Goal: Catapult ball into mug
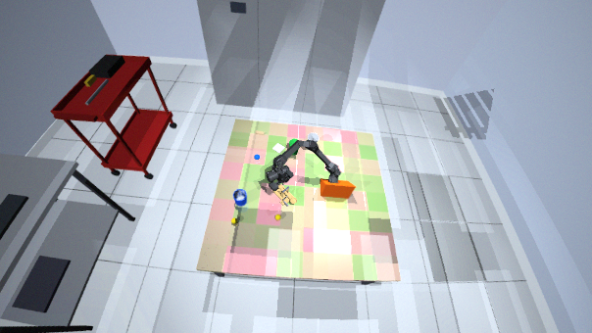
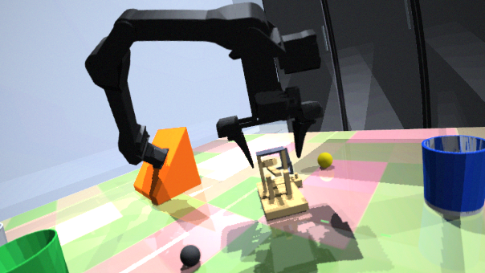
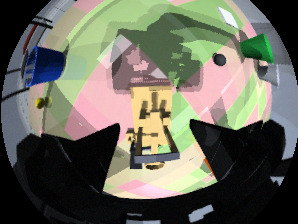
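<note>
Blue mug (image 1: 240,198) (image 2: 454,177) (image 3: 49,66), pink-green checkered tabletop (image 1: 289,264) (image 2: 233,201) (image 3: 95,100).

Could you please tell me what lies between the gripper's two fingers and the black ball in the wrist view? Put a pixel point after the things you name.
The wooden catapult's base (image 3: 150,94) lies partly between them, in the wrist view.

The light wooden catapult (image 1: 280,193) (image 2: 283,208) (image 3: 150,94) stands upright on its flat base, its dark-topped frame raised, at the centre-right of the exterior frame. The open blue mug (image 1: 240,198) (image 2: 454,177) (image 3: 48,66) stands upright at that frame's right edge. A yellow ball (image 1: 277,216) (image 2: 324,160) lies between them; whether it is the task's ball is unclear.
</note>
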`<state>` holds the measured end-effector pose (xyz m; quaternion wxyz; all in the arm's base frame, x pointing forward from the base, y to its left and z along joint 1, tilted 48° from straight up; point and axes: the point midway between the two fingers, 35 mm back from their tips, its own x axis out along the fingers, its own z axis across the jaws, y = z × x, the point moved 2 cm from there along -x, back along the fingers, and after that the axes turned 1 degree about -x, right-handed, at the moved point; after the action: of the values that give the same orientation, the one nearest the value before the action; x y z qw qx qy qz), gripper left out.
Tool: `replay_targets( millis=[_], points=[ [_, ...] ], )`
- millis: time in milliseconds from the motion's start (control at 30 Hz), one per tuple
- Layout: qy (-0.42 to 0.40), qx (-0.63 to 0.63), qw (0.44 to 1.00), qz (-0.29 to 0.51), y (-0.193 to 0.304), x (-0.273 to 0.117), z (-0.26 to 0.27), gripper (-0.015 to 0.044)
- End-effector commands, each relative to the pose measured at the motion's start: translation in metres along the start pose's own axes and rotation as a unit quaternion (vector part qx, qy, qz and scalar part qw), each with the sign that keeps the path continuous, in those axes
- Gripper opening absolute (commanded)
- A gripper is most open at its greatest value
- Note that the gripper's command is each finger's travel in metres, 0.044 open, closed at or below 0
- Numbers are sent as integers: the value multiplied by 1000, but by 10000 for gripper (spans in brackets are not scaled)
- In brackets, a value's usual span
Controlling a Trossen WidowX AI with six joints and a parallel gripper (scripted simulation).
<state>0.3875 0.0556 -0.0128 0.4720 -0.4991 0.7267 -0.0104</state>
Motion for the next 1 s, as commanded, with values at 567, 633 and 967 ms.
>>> replay_targets(
  millis=[567, 633, 967],
  points=[
    [-8, 0, 1000, -6, 2, 9, -2, 440],
    [-8, 0, 1000, -6, 2, 9, -2, 440],
    [-8, 0, 1000, -6, 1, 21, -1, 440]
  ],
)
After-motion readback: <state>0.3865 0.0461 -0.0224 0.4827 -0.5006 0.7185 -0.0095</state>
